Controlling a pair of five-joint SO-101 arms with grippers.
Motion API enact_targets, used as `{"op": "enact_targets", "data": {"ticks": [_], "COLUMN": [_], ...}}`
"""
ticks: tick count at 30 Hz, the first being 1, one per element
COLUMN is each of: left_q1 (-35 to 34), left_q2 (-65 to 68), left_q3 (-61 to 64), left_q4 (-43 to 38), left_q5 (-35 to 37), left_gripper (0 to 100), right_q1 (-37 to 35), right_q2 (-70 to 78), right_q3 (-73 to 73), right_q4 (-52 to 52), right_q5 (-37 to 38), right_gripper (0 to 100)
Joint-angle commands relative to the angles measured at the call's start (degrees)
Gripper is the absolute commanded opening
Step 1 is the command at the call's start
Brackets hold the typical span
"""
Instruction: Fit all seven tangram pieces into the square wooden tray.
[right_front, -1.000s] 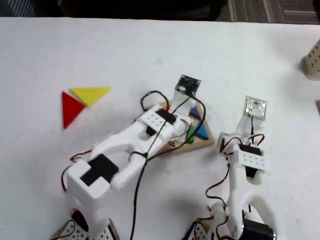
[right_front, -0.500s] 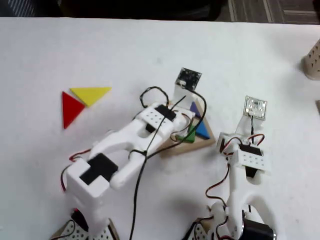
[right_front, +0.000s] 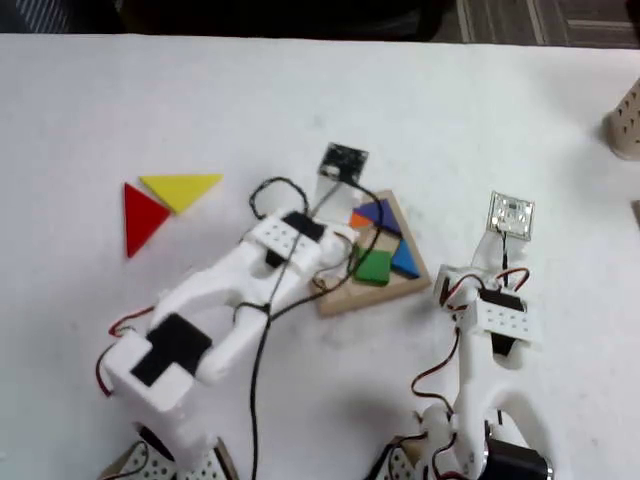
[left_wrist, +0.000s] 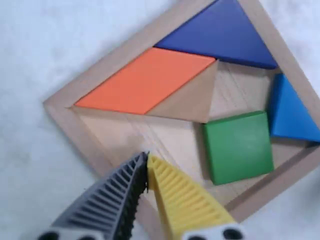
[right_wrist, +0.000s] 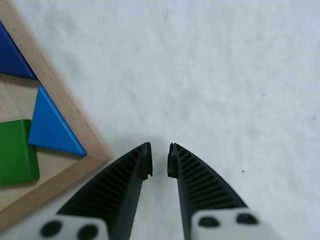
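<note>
The square wooden tray (right_front: 335, 300) (left_wrist: 60, 107) lies mid-table. In it sit an orange parallelogram (left_wrist: 145, 80), a dark blue triangle (left_wrist: 220, 32), a tan triangle (left_wrist: 192, 97), a green square (left_wrist: 237, 145) (right_front: 373, 266) and a light blue triangle (left_wrist: 292, 112) (right_wrist: 52, 130). My left gripper (left_wrist: 146, 160) (right_front: 343, 258) hangs shut and empty over the tray's bare floor beside the green square. On the table far to the left lie a red triangle (right_front: 140, 217) and a yellow triangle (right_front: 180, 187). Just past the tray's right corner, my right gripper (right_wrist: 159, 160) (right_front: 452, 280) is all but shut and holds nothing.
A beige perforated object (right_front: 625, 125) stands at the table's right edge. White tabletop stretches open behind the tray and between it and the two loose triangles. Both arm bases sit along the near edge.
My left arm has shifted a little to the left, uncovering more of the tray. The green square, seen tilted under the gripper before, now lies flat in the tray. The right arm has kept still.
</note>
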Motion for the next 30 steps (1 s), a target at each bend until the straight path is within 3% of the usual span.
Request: {"op": "enact_targets", "data": {"ticks": [1,6,14,19,24,30], "left_q1": [5.1,2.1,-6.5,-18.5,-29.3,-29.5], "left_q2": [-7.3,-13.8,-10.9,-10.8,-10.5,-10.2], "left_q3": [1.8,7.3,11.5,8.4,4.1,4.1], "left_q4": [-2.2,-2.6,-12.9,-12.7,-12.6,-13.0], "left_q5": [0.3,0.3,0.3,0.3,0.4,0.4], "left_gripper": [2,2,2,2,2,2], "right_q1": [-0.5,-1.1,-4.0,-5.1,-17.5,-31.2], "right_q2": [-1.6,-1.6,-2.3,-7.8,-13.8,-13.1], "right_q3": [-0.3,-0.3,-0.8,-2.9,-2.5,-2.9], "right_q4": [-0.9,-0.4,2.4,10.7,19.2,18.2], "right_q5": [0.6,0.7,0.7,4.1,4.2,1.0], "right_gripper": [5.9,5.9,1.8,1.8,1.8,1.7]}}
